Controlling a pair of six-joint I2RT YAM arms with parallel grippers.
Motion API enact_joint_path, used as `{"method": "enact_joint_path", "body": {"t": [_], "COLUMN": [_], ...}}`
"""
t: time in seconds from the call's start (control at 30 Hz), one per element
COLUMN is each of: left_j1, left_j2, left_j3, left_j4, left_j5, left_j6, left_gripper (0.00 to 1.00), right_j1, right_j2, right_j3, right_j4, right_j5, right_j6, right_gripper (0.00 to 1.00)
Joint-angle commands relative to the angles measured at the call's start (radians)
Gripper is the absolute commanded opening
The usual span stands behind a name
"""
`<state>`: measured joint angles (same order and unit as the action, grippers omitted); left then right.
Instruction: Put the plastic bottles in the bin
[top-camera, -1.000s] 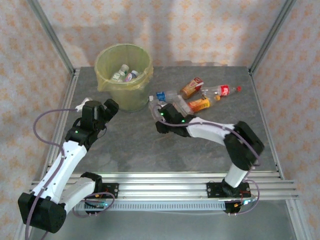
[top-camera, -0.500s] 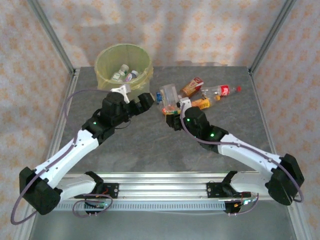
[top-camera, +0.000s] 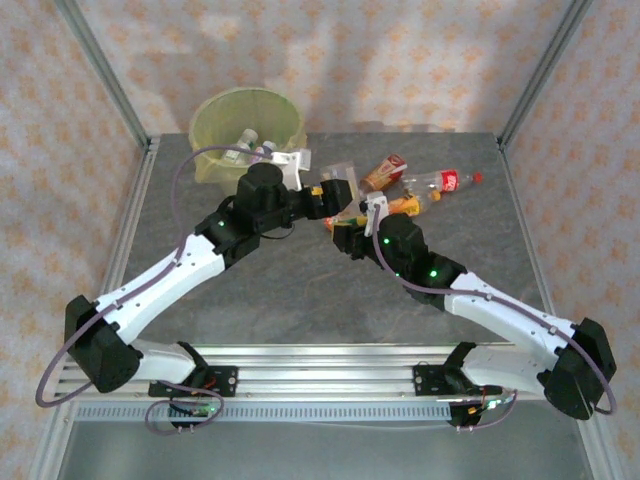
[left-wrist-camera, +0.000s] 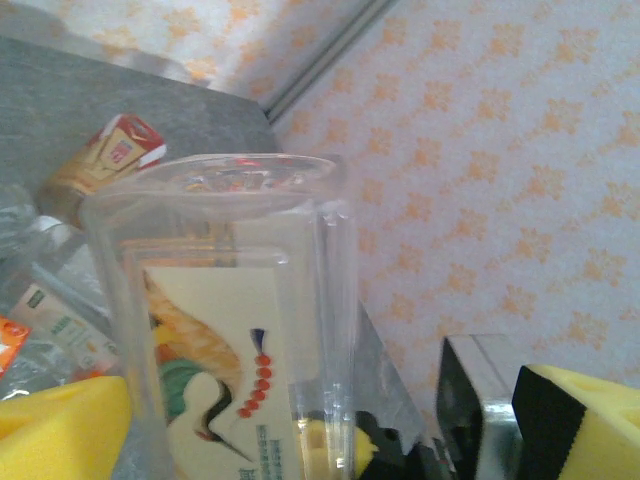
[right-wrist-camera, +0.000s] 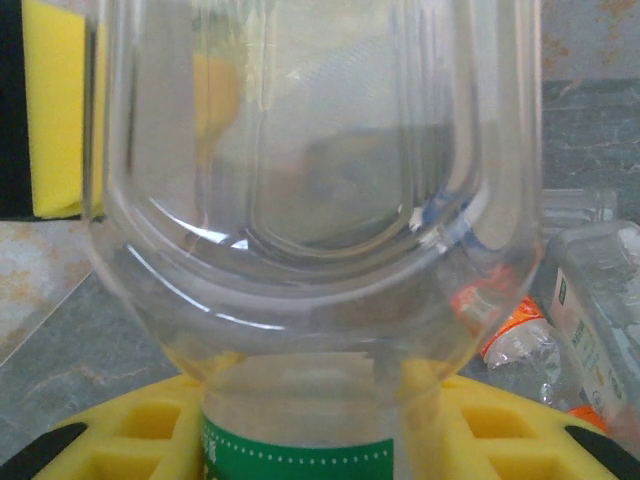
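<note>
Right now the right gripper (top-camera: 352, 213) pinches a clear bottle (top-camera: 340, 184) by its green-banded end, with its arm stretched high toward mid-table. The left gripper (top-camera: 329, 197), spread wide, straddles that bottle, its arm slanting past the bin (top-camera: 214, 108). Other bottles (top-camera: 440, 183) lie just behind.

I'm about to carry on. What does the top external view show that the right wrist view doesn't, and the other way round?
Top external: the bin, with bottles inside, at the far left of the table, just behind the left gripper. Right wrist: the right gripper shut on the clear bottle at its green band, under the bulge. Both: that bottle, the left gripper close beside it, and loose bottles lying on the table beyond.
</note>
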<state>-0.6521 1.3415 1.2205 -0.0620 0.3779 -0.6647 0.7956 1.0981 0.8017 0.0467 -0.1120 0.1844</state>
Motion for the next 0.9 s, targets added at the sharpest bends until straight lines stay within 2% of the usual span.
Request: {"method": "enact_joint_path", "body": {"t": [0.0,0.37,0.4,0.63,0.87], "left_j1": [-0.008,-0.007,-0.006,-0.007,-0.006], "left_j2": [0.012,0.020,0.019,0.037,0.037], "left_j3": [0.045,0.051,0.051,0.057,0.054], "left_j4": [-0.025,-0.095,-0.100,-0.070,-0.053], "left_j5": [0.010,-0.083,-0.087,-0.043,-0.028], "left_j6": [0.047,0.046,0.047,0.027,0.024], "left_gripper": [1.00,1.00,0.98,0.92,0.66], "right_j1": [0.004,0.007,0.007,0.016,0.017], "right_j2": [-0.014,-0.019,-0.020,-0.015,-0.012], "right_j3": [0.013,0.019,0.019,0.021,0.031], "right_j4": [0.051,0.078,0.079,0.084,0.068], "right_j5": [-0.034,-0.070,-0.072,-0.129,-0.123], "right_j6": [0.016,0.037,0.037,0.011,0.005], "right_gripper": [0.28,0.28,0.28,0.28,0.32]}}
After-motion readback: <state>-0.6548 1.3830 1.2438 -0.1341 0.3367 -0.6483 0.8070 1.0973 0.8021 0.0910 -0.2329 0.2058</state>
